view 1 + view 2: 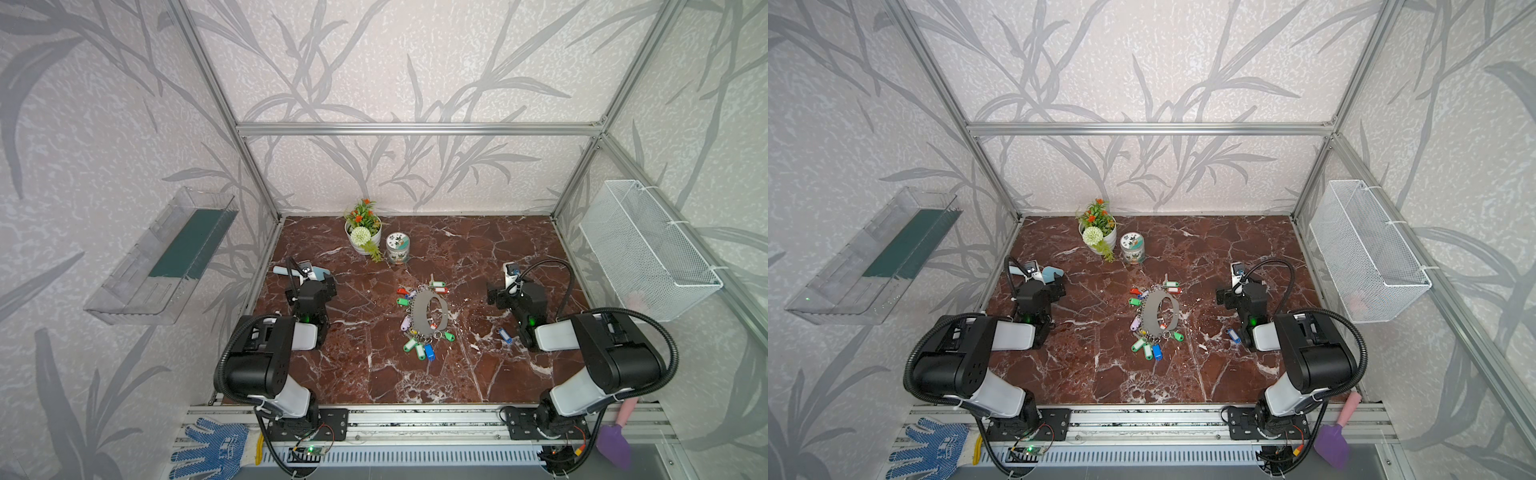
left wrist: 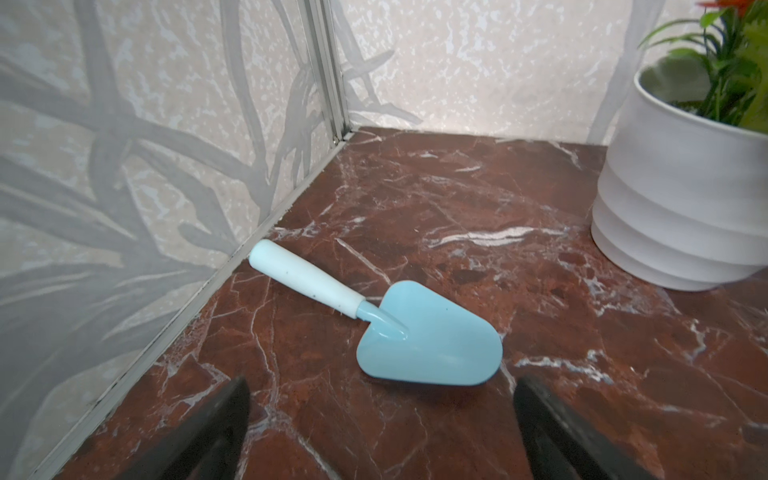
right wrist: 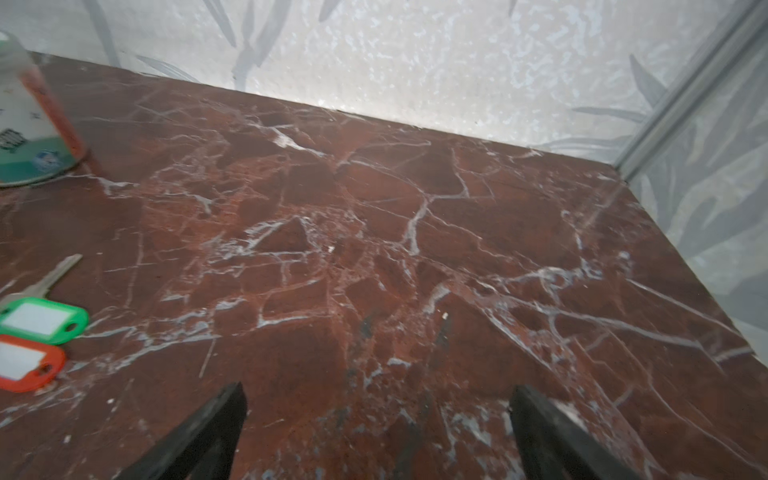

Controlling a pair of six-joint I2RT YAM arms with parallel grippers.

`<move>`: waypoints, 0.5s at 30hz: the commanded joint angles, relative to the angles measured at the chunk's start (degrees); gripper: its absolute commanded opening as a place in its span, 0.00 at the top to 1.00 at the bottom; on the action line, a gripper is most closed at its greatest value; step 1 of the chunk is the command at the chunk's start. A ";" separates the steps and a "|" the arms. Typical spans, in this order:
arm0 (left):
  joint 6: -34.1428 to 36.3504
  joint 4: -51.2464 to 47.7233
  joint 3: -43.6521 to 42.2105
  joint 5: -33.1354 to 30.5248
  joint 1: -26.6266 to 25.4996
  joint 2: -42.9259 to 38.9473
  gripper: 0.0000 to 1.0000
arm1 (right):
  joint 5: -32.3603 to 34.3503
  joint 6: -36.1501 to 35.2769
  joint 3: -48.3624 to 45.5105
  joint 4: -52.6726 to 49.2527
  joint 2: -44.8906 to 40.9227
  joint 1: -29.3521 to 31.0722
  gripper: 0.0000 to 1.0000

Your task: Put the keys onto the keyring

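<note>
Keyring [image 1: 419, 311], worktop [image 1: 353, 365] centre: most keys [image 1: 419, 350] seemingly hanging on; 1 blue key [image 1: 505, 335] lying loose, well apart. Left gripper [image 2: 381, 384] & right gripper [image 3: 378, 390] gaping, empty.

Nothing can be read. The tin [image 3: 29, 137] beside the flowerpot [image 1: 365, 243] carries print too blurred to make out; the key tags [image 3: 41, 319] have white windows that look blank.

One keyring [image 1: 420, 313], one flowerpot [image 1: 372, 243], one tin [image 1: 397, 248]
</note>
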 commanded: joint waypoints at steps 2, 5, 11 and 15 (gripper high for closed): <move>3.01 -12.34 1.84 -11.24 -6.28 -14.69 0.01 | 7.98 -1.32 10.03 -24.18 -14.39 5.08 0.01; -12.01 -37.46 7.75 -11.38 -8.62 -27.71 0.01 | 3.78 8.21 15.92 -35.93 -21.31 5.20 0.01; -43.84 -60.24 8.56 -7.01 -7.46 -41.80 0.01 | 7.62 30.76 8.76 -29.87 -30.58 2.68 0.01; -44.73 -64.99 7.29 7.90 -5.28 -49.42 0.01 | 5.39 31.92 11.39 -40.16 -34.55 3.90 0.01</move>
